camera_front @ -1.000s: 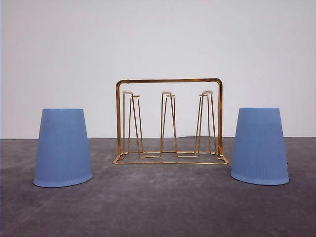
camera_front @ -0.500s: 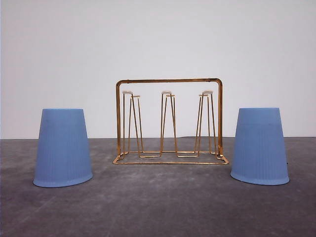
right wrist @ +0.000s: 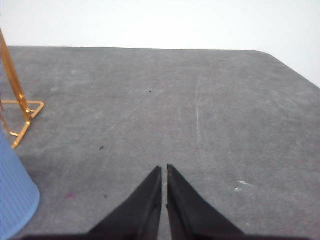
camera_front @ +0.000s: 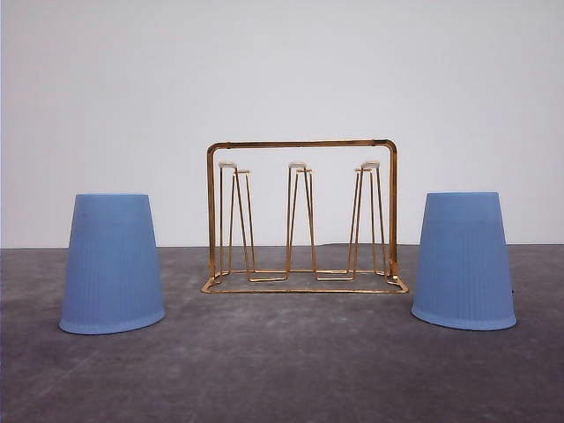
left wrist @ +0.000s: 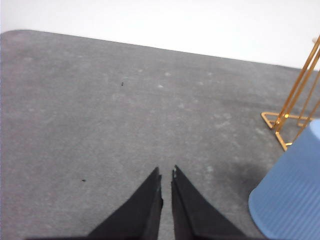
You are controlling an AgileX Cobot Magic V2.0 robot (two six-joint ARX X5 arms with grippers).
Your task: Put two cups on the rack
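Note:
Two light-blue ribbed cups stand upside down on the grey table, one cup (camera_front: 112, 264) to the left of the rack and the other cup (camera_front: 463, 261) to its right. Between them the gold wire rack (camera_front: 301, 216) stands upright with bare white-tipped prongs. In the left wrist view my left gripper (left wrist: 166, 172) is shut over bare table, with the left cup (left wrist: 292, 192) and a corner of the rack (left wrist: 292, 107) off to one side. My right gripper (right wrist: 164, 168) is shut too, holding nothing, with the right cup (right wrist: 14, 192) and a rack corner (right wrist: 17, 107) beside it.
The grey table surface (camera_front: 291, 361) stretches in front of the cups and rack. A plain white wall (camera_front: 282, 70) stands behind. A rounded table corner (right wrist: 272, 55) shows in the right wrist view.

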